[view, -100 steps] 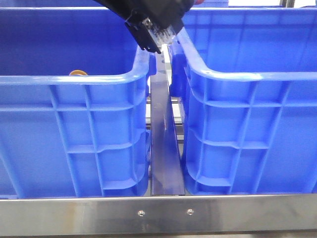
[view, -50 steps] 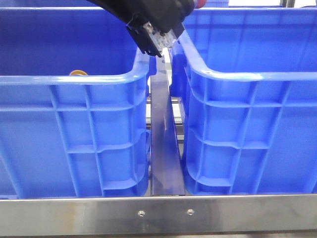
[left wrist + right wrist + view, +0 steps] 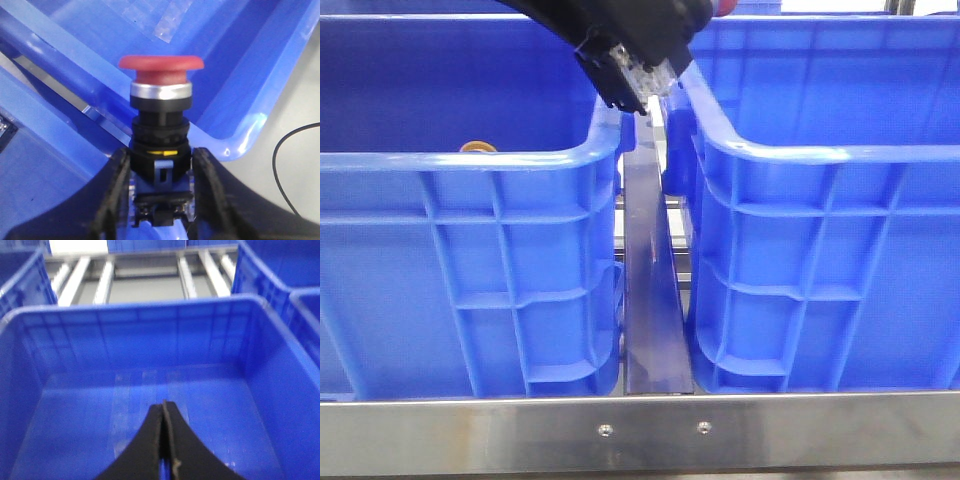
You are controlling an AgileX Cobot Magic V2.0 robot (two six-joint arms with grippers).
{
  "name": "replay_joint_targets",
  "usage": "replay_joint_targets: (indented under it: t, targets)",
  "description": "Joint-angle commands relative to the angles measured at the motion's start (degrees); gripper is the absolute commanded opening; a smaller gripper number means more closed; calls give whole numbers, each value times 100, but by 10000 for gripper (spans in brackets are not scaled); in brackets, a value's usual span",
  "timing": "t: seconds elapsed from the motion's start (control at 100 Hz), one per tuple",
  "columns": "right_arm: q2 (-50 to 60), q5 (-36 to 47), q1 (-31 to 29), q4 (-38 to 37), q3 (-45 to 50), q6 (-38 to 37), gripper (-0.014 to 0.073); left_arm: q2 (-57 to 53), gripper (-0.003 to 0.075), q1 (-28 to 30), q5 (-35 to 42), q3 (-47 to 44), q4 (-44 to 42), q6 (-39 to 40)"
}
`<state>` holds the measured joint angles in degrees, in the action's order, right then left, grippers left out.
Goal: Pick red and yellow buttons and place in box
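Note:
My left gripper is at the top of the front view, over the gap between two blue crates. It is shut on the red button, gripping its dark stem; the red cap points toward the right crate, whose floor and rim lie beyond it. In the left wrist view the gripper holds the button steady. The yellow button peeks over the near wall of the left crate. My right gripper is shut and empty above a blue crate's floor; it is out of the front view.
A metal rail runs between the two crates, and a steel bar crosses the front. Conveyor rollers and more blue crates lie behind. A black cable lies on the grey floor.
My left gripper with the red button has shifted slightly, then held still over the last half second. The crates and the yellow button have not moved.

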<state>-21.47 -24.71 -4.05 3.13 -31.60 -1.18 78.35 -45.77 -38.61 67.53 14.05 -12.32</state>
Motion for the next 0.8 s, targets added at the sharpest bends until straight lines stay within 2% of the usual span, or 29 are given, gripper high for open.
replay_joint_targets:
  t: [0.0, 0.07, 0.22, 0.29, 0.4, 0.67, 0.79]
  targets:
    - [-643, 49, -41, 152, -527, -4, 0, -166, 9, -47, 350, 167, 121, 2]
    - [-1020, -10, -41, 325, -746, -4, 114, -166, 9, -47, 350, 167, 121, 2]
    - [-1646, -186, -41, 763, -1146, -4, 461, -166, 9, -47, 350, 167, 121, 2]
    - [-1871, -354, -41, 1010, -1329, -4, 540, -166, 9, -47, 350, 167, 121, 2]
    - [-2156, -598, 11, 1851, -1555, 118, 545, -166, 9, -47, 350, 167, 121, 2]
    - [-3062, -2077, 440, 4424, -2171, 1377, 544, -166, 9, -47, 350, 167, 121, 2]
    - [-3563, -2390, 717, 5428, -2375, 1853, 544, -166, 9, -47, 350, 167, 121, 2]
